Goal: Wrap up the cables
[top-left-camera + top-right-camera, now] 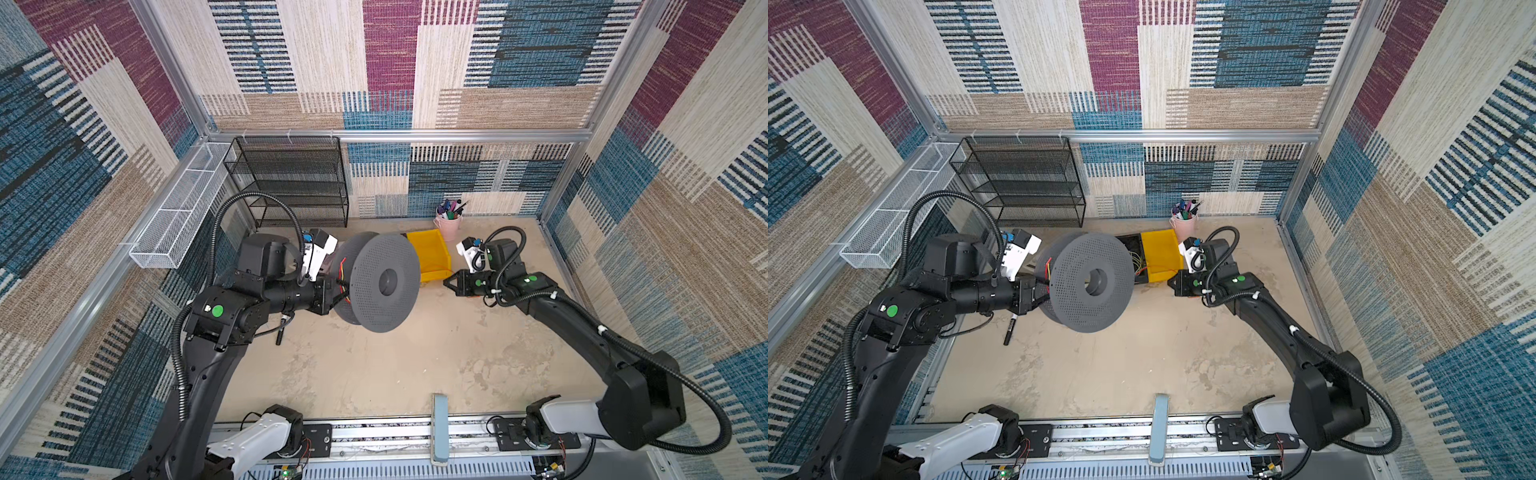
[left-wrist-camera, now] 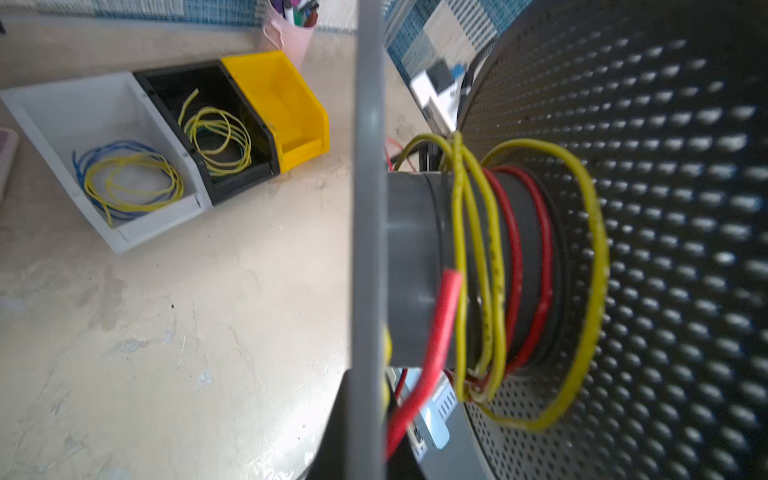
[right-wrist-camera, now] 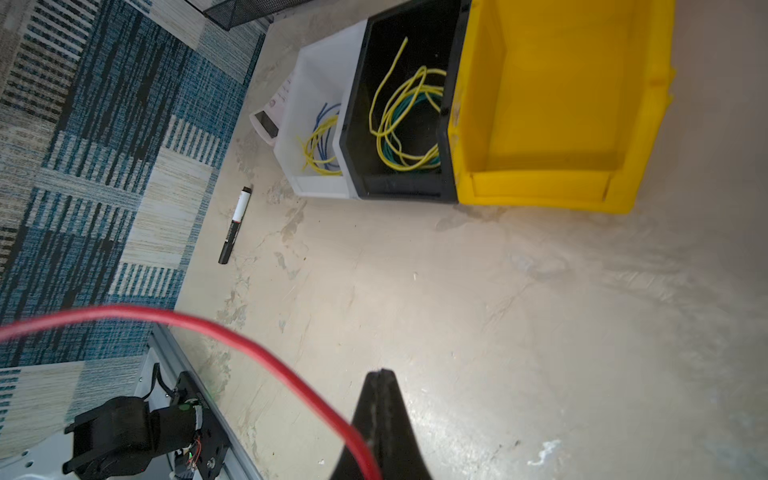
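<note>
Red wire [image 2: 515, 249] coils around the hub of the grey perforated spool [image 1: 384, 282], which the left gripper [image 1: 332, 293] clamps by its rear flange, while beside the spool the right gripper [image 3: 380, 374] is pressed closed, with a red strand crossing its fingers, whether pinched unclear.

3 bins [image 2: 104, 95] [image 2: 174, 79] [image 2: 291, 104], 1 spool [image 1: 384, 282], 1 red cable [image 3: 124, 311].
</note>
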